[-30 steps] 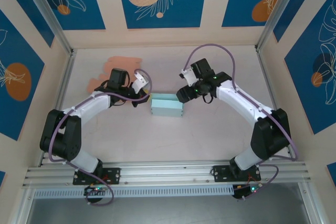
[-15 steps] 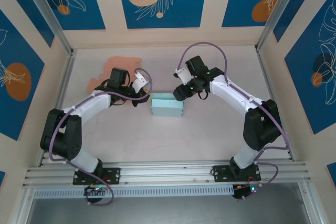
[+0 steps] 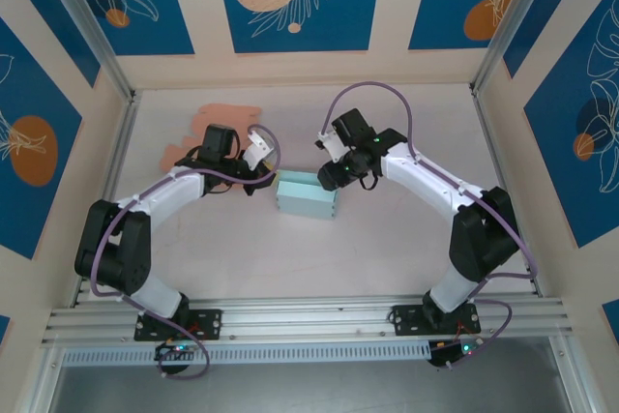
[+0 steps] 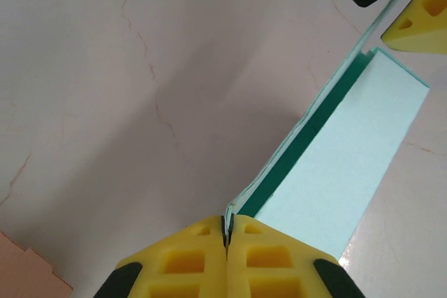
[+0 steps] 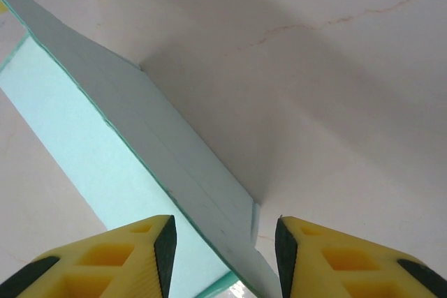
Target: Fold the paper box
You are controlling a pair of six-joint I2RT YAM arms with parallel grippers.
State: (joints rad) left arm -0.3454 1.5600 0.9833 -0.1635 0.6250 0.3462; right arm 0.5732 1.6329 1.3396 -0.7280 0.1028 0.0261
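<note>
The box (image 3: 307, 196) sits open side up on the counter (image 3: 387, 239), between the two end effectors. The left end effector (image 4: 225, 232) is clenched on the thin edge of a box wall right at its fingertips, and the box stretches away from it toward the other arm. The right end effector (image 5: 223, 242) is released, with its fingers apart on either side of the wall at the box's opposite end.
</note>
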